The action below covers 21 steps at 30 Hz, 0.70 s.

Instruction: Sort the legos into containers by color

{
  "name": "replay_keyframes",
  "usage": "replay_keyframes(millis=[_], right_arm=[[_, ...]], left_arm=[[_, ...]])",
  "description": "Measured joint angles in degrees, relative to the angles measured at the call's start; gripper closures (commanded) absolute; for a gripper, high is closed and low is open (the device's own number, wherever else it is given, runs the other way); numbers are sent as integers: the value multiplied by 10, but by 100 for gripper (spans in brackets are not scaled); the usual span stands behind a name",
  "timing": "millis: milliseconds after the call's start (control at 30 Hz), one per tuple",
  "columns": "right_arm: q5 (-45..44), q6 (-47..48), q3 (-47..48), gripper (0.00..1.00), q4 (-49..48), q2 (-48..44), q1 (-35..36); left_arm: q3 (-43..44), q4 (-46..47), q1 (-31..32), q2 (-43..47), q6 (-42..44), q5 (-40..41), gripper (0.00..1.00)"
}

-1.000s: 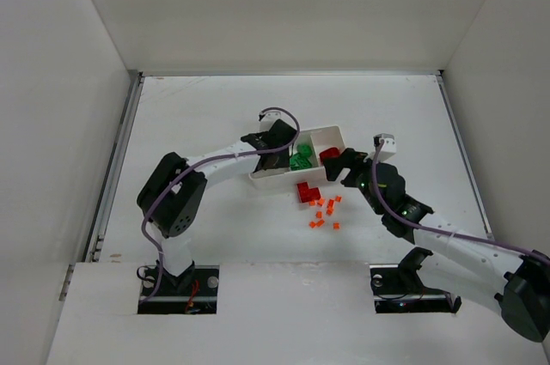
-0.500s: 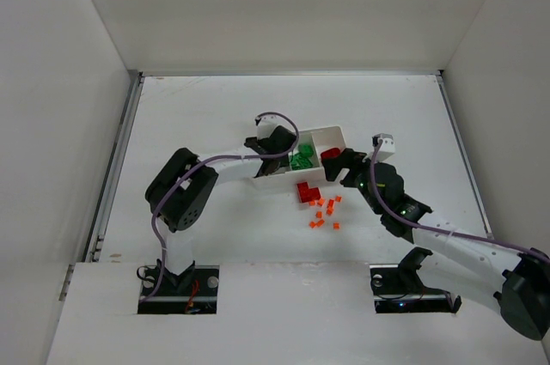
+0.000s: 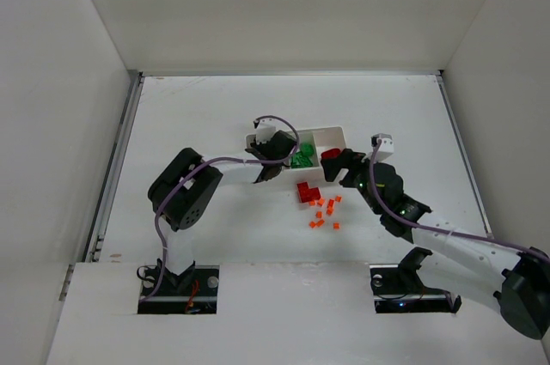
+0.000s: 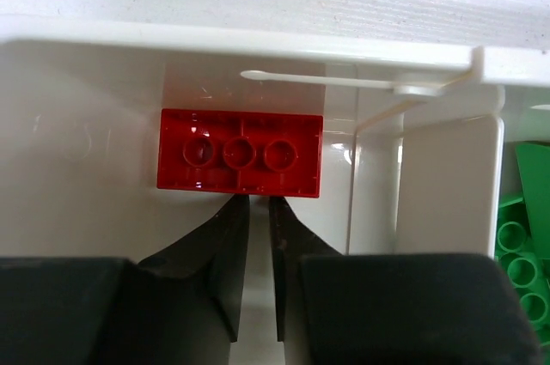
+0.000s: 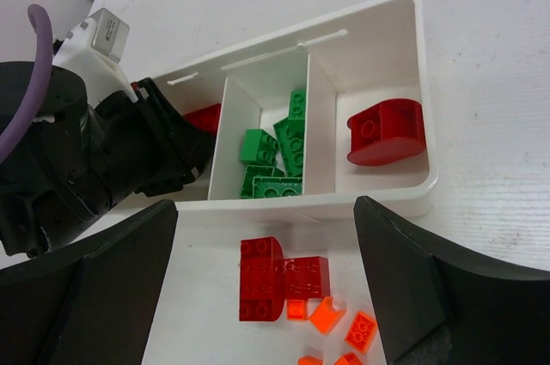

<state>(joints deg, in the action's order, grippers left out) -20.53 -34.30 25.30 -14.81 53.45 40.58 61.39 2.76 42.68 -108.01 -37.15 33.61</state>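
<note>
The white tray (image 3: 333,134) has three containers side by side. In the left one lies a red lego (image 4: 241,152). My left gripper (image 4: 254,200) is shut just short of its near edge, with only a thin slit between the jaws and nothing in it. Several green legos (image 5: 277,155) fill the middle one. A curved red lego (image 5: 387,130) sits in the right one. My right gripper (image 5: 266,210) hangs open over the tray's front wall. Below it, two red legos (image 5: 281,277) and orange bits (image 5: 326,314) lie on the table.
White walls enclose the table (image 3: 206,107) on three sides, with a metal rail (image 3: 116,167) along the left edge. The left arm (image 3: 185,189) reaches in from the tray's left, the right arm (image 3: 447,232) from its right. The loose bricks (image 3: 318,203) lie just in front of the tray.
My left gripper's jaws have closed and its wrist has turned over the tray's left container. The right gripper stayed in place, still open.
</note>
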Motion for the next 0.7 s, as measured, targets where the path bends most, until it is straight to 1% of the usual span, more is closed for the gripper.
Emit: replay_keyframes(millis=[200, 500, 633, 700], right_arm=[[0, 0, 0, 10, -2, 7, 0], [0, 0, 0, 10, -3, 7, 0], [0, 0, 0, 10, -3, 7, 0], [0, 0, 0, 10, -3, 8, 0]], left_arm=[[0, -9, 4, 15, 9, -2, 92], [3, -45, 15, 105, 18, -19, 96], [3, -58, 11, 117, 18, -28, 96], [3, -65, 10, 117, 19, -31, 89]])
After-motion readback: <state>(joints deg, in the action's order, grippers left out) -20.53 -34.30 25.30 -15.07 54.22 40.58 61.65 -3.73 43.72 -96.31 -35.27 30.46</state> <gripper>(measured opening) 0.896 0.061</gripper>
